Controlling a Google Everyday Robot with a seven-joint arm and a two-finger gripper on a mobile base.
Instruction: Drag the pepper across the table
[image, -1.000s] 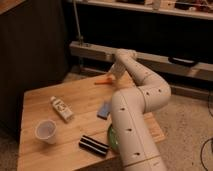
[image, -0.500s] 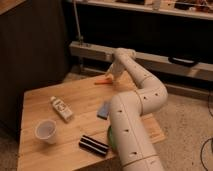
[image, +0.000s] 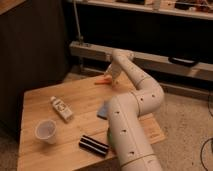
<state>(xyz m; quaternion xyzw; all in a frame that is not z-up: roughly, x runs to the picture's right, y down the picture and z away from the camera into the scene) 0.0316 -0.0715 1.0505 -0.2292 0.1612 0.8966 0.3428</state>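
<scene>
Left to right: I see a plastic cup (image: 46, 131), a small bottle (image: 62, 109), then the pepper (image: 103, 80) at the table's (image: 75, 97) far edge, upper centre. My gripper (image: 111, 74) sits just beside it; cannot tell its opening. Next, I'd judge, a closing grasp on the pepper.
</scene>
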